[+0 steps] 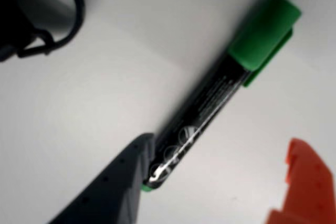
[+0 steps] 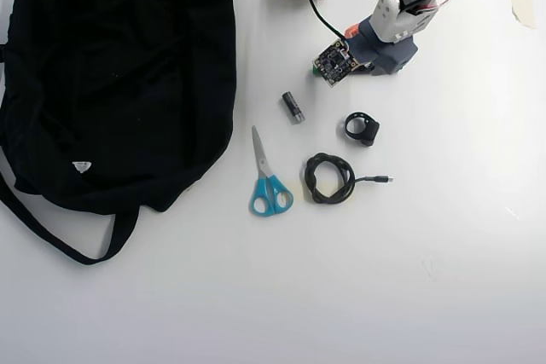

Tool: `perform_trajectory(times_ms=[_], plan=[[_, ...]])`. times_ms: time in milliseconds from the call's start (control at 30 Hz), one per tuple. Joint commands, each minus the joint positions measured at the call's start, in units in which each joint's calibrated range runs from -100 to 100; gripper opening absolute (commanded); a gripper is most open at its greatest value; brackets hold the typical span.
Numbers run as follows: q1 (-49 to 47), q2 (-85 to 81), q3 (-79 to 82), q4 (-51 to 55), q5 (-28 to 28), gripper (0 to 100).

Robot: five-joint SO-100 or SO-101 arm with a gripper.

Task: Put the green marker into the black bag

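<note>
The slim green marker (image 1: 210,114), black-barrelled with white print, a bright green cap and a green end, lies flat on the white table (image 1: 94,108) in the wrist view, slanting from lower left up to its cap at upper right. The gripper (image 1: 218,182) is spread wide around its lower end: the dark grey finger hovers above the table near the green tip, while the orange finger stands well apart on the other side, so nothing is pinched yet. In the overhead view the marker is hidden beneath the arm near the top edge.

The large soft black fabric bag (image 2: 119,74), with its long strap and small white triangular label, lies at the left in that view, well apart from the arm. Between them rest blue-handled scissors (image 2: 267,178), a short dark cylinder (image 2: 293,106), a coiled black cable (image 2: 328,178) and a small black ring-shaped part (image 2: 363,129).

By my reckoning only the approach is done; lowering and closing on the marker, lifting, carrying it across and releasing it into the bag all remain.
</note>
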State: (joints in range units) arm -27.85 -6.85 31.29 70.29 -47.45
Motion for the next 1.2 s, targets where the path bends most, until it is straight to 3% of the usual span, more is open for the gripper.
perform_trajectory(times_ms=[0, 467, 933, 1167], plan=[[-0.13, -0.37, -0.29, -0.52, -25.44, 32], [-0.43, 5.19, 1.06, -8.36, -24.18, 32], [-6.63, 5.19, 0.97, -9.91, -30.69, 32], [-5.89, 5.19, 4.74, -13.87, -30.63, 32]])
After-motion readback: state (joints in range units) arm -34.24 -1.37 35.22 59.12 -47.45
